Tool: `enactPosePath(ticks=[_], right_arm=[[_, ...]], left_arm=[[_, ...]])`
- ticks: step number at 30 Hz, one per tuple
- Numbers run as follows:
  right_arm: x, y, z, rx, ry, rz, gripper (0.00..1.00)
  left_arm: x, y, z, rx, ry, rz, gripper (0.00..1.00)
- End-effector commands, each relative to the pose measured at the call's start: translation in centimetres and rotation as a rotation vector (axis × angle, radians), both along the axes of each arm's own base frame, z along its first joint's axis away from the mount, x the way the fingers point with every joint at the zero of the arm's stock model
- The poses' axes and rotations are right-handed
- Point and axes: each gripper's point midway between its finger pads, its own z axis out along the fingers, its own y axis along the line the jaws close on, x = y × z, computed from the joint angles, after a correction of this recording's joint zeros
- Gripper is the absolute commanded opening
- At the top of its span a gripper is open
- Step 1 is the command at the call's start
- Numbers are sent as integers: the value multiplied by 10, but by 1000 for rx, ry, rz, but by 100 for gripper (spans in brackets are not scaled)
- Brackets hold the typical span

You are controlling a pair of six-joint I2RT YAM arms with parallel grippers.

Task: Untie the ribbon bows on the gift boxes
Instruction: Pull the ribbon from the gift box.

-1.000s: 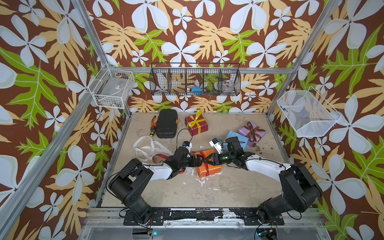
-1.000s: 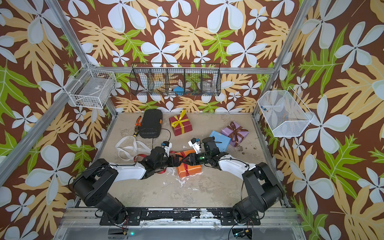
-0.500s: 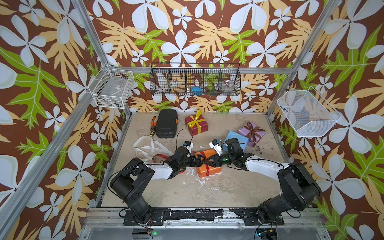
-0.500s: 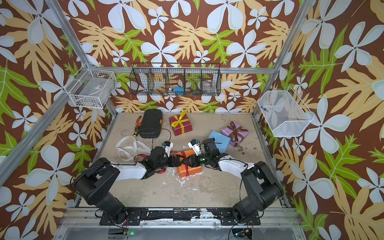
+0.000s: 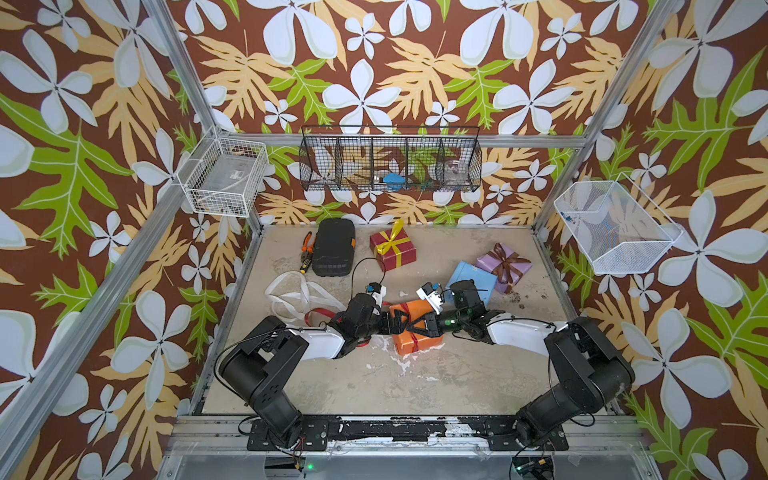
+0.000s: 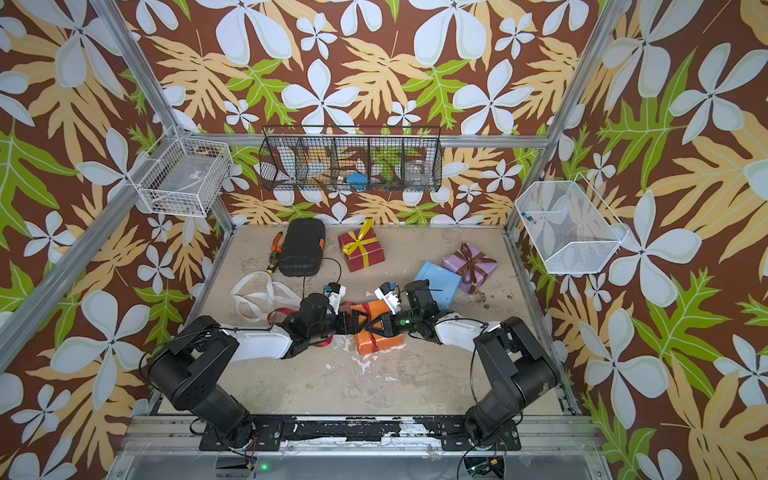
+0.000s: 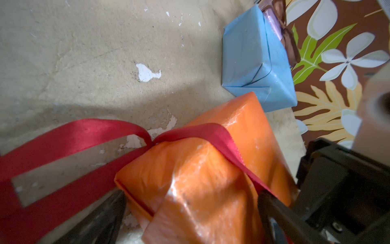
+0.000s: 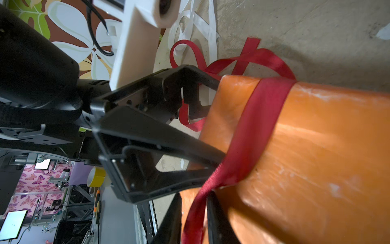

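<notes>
The orange gift box [image 5: 415, 341] [image 7: 200, 179] lies mid-table with a red ribbon [image 8: 259, 118] wrapped round it. Loose red loops [image 7: 73, 135] trail toward the left arm. My left gripper [image 7: 192, 211] [image 5: 397, 324] is open, its fingers straddling one end of the box. My right gripper [image 8: 196, 219] [image 5: 410, 326] comes from the opposite side, part open around a strand of the red ribbon at the box's edge. Further back are a dark red box with a yellow bow [image 5: 392, 249], a lilac box with a brown bow [image 5: 503, 266] and a bare light blue box [image 5: 471, 276]. A white ribbon [image 5: 291, 297] lies loose at the left.
A black tool case [image 5: 333, 247] with an orange-handled tool [image 5: 306, 257] beside it sits at the back left. Wire baskets hang on the left [image 5: 224, 183], back [image 5: 390, 164] and right [image 5: 615, 228] walls. The two arms meet nose to nose over the orange box.
My right gripper's jaws have narrowed around the red ribbon strand. The left gripper stays wide open, and both arms have barely shifted.
</notes>
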Motion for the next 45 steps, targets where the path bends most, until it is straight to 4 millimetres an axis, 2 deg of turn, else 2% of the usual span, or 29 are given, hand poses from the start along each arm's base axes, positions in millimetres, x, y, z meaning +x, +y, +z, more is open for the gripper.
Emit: enactPosePath(ticks=[1, 4, 5, 6, 8, 9, 13, 19, 24, 31, 39, 45], right_arm=[[-9, -5, -15, -44, 63, -2, 20], [-10, -7, -18, -58, 68, -8, 32], [-9, -7, -19, -61, 66, -11, 32], [-9, -7, -19, -57, 66, -13, 28], [-7, -6, -18, -51, 62, -23, 7], [-6, -7, -18, -49, 61, -28, 0], [-3, -5, -16, -28, 73, -45, 0], [-4, 2, 4, 56, 78, -31, 0], [-2, 5, 12, 93, 101, -43, 0], [-6, 7, 17, 140, 113, -29, 0], [-7, 7, 21, 136, 97, -23, 0], [-2, 7, 35, 133, 54, -19, 0]], left_arm=[[8, -6, 27, -57, -75, -18, 100], [11, -5, 36, -69, -97, -9, 100], [12, -5, 38, -71, -103, -9, 100], [12, -6, 40, -75, -105, -14, 100], [10, -10, 36, -82, -87, -34, 100], [9, -11, 33, -84, -75, -40, 100], [3, -8, 22, -83, -36, -38, 100], [-5, 14, 24, -47, -54, 25, 100], [-6, 30, 12, 50, -50, 68, 100], [2, 20, -12, 93, 16, 47, 100], [1, 8, -26, 60, 54, 19, 100], [-3, 9, -40, 100, 76, 7, 100]])
